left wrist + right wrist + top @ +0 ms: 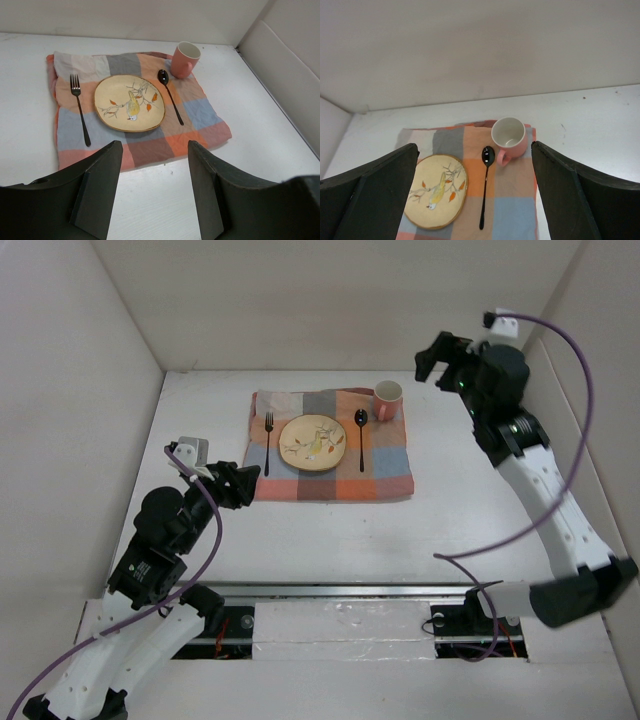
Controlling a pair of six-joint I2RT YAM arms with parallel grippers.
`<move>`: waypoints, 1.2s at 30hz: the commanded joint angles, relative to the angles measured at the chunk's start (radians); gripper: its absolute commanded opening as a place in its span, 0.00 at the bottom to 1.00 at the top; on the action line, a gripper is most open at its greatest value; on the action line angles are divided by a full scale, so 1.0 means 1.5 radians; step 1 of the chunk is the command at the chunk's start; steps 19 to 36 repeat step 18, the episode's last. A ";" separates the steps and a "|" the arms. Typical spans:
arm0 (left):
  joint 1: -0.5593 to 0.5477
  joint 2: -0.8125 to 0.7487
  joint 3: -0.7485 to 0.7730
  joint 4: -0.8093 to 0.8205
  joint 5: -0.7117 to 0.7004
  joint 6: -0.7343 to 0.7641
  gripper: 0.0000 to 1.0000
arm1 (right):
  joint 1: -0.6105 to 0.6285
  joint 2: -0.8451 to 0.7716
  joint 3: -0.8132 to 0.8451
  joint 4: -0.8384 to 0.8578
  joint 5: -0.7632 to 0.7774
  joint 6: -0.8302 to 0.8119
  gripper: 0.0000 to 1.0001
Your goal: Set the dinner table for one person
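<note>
Closest to the lens, the left gripper (155, 150) is hanging with its jaws well apart and nothing between them, just off the near left corner of the placemat (210, 117). The right gripper (474, 147) is hovering wide open and empty too, up beyond the mug (510, 135). The dinner table (330, 540) is lying flat under both arms, with the placemat sitting toward its far middle. On the cloth the plate (313, 443) is sitting centred, the fork (268, 440) lying to its left, the spoon (361, 438) to its right, and the mug at the far right corner. So I'm reading this as done bar the retreat. Tip: I'd be lifting each arm up first, then pulling back, so nothing is dragging the cloth corner or clipping the mug.
</note>
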 commanded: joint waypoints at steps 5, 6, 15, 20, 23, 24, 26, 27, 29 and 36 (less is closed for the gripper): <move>0.004 -0.043 0.013 0.021 -0.073 -0.016 0.52 | 0.007 -0.466 -0.382 0.149 0.077 0.083 1.00; 0.004 -0.051 0.015 0.020 -0.086 -0.019 0.52 | -0.001 -0.508 -0.414 0.139 0.097 0.098 1.00; 0.004 -0.109 -0.004 0.033 -0.096 -0.049 0.52 | -0.015 -0.656 -0.580 0.062 0.071 0.149 1.00; 0.004 -0.105 -0.012 0.029 -0.093 -0.061 0.58 | -0.015 -0.634 -0.562 0.049 0.041 0.144 1.00; 0.004 -0.105 -0.012 0.029 -0.093 -0.061 0.58 | -0.015 -0.634 -0.562 0.049 0.041 0.144 1.00; 0.004 -0.105 -0.012 0.029 -0.093 -0.061 0.58 | -0.015 -0.634 -0.562 0.049 0.041 0.144 1.00; 0.004 -0.105 -0.012 0.029 -0.093 -0.061 0.58 | -0.015 -0.634 -0.562 0.049 0.041 0.144 1.00; 0.004 -0.105 -0.012 0.029 -0.093 -0.061 0.58 | -0.015 -0.634 -0.562 0.049 0.041 0.144 1.00; 0.004 -0.105 -0.012 0.029 -0.093 -0.061 0.58 | -0.015 -0.634 -0.562 0.049 0.041 0.144 1.00; 0.004 -0.105 -0.012 0.029 -0.093 -0.061 0.58 | -0.015 -0.634 -0.562 0.049 0.041 0.144 1.00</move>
